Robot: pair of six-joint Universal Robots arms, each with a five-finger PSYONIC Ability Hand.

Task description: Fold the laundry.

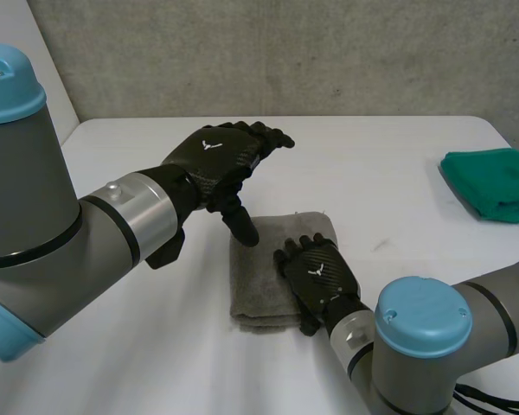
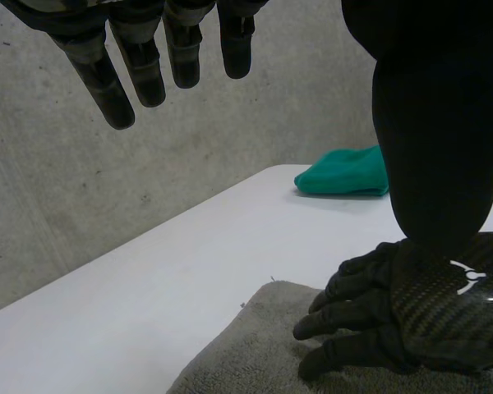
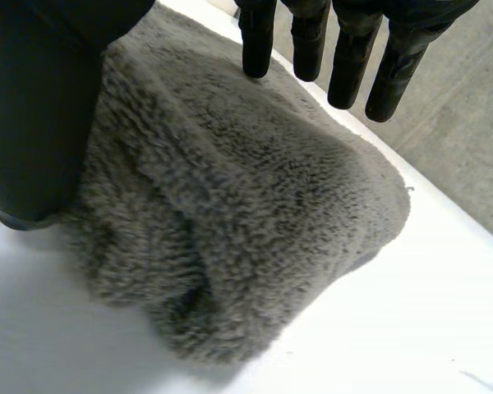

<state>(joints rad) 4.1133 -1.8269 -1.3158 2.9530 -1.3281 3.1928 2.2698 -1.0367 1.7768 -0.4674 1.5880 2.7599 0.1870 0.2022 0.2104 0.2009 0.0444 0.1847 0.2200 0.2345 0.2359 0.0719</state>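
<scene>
- Head view: a folded grey towel [image 1: 255, 285] lies at the middle of the white counter [image 1: 389, 190].
- Right hand [image 1: 318, 272]: rests flat on the towel's right half, fingers [image 3: 257, 37] straight and released, gripping nothing.
- Left hand [image 1: 216, 156]: hovers above the towel's far left corner, fingers [image 2: 140, 70] straight and released, thumb pointing down.
- Green cloth [image 1: 493, 183]: folded near the counter's right edge, well apart from the towel.
</scene>
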